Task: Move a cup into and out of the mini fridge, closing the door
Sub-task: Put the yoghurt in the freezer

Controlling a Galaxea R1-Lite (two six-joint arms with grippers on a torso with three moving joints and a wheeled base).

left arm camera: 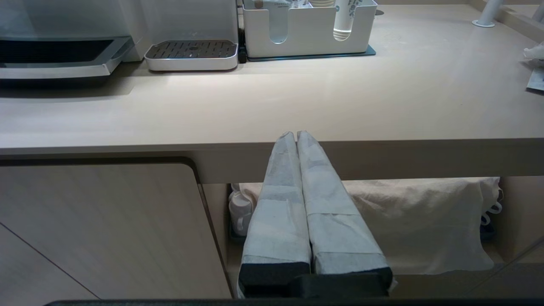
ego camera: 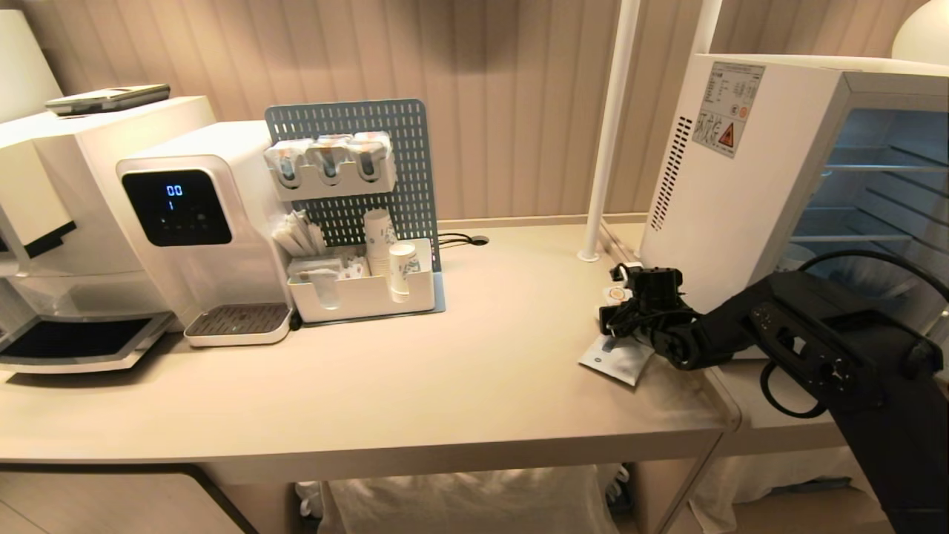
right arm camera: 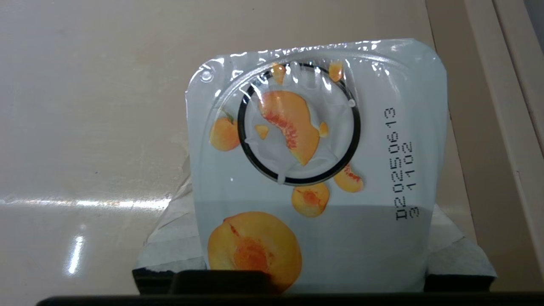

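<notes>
The right gripper (ego camera: 619, 297) sits low on the counter beside the mini fridge (ego camera: 741, 185), its padded fingers (right arm camera: 461, 255) on both sides of the cup (right arm camera: 314, 170); they look close against the cup, but I cannot tell if they squeeze it yet. I think it should press gently and lift straight up. The fridge is a big white box with wire shelves inside, open at the front; the counter (ego camera: 445, 371) is smooth and pale; the cup has a shiny flat lid with peach pictures. The left gripper (left arm camera: 297, 140) waits closed below the counter edge.
</notes>
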